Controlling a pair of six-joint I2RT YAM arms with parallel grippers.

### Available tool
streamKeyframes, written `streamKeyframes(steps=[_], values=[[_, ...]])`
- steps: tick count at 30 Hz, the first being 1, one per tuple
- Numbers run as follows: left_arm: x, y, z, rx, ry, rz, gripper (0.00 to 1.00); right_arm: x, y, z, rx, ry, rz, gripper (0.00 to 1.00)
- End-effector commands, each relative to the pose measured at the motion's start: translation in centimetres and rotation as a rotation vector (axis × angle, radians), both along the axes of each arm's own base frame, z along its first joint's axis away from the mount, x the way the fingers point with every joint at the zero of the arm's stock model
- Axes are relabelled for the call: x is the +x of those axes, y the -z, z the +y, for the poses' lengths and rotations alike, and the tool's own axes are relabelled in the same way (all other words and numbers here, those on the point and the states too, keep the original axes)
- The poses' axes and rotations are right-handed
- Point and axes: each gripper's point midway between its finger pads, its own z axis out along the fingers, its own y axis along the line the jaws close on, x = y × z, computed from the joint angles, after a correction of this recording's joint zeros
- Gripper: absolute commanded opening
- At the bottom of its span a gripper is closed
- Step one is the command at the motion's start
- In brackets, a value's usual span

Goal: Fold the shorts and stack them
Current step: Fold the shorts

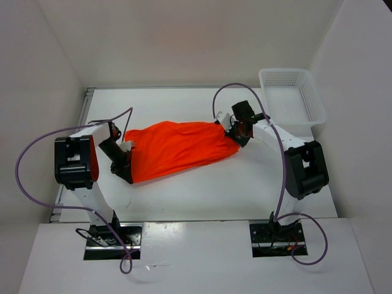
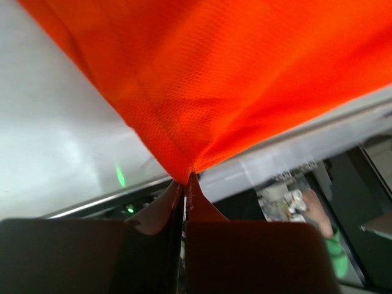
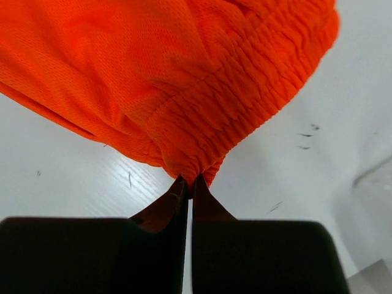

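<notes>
Left claw [image 2: 185,180] and right claw [image 3: 188,180] pinch shorts [image 1: 177,147] (opposite ends).

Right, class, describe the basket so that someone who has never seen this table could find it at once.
Start at the white table and go to its far right corner, beyond the right arm. There sits the basket, a white rectangular tub. Its mesh walls set it apart from the soft orange shorts mid-table.
</notes>
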Motion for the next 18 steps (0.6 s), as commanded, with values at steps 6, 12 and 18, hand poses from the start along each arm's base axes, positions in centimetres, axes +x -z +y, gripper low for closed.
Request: streamKeyframes(steps=[6,12,18], values=[[0.4,2.4,2.1,0.088,0.011,-0.010,0.09,-0.9,2.1,-0.7,-0.042,-0.007,0.035,0.29],[1.3,1.5,2.5,0.068,-0.037,-0.069,0.35,0.1,0.0,-1.7,-0.010,0.003,0.014,0.74],[5.3,-3.6,2.7,-0.057,-0.159,-0.184,0.38,0.7,-4.1,-1.3,0.148,-0.014,0.047,0.81]])
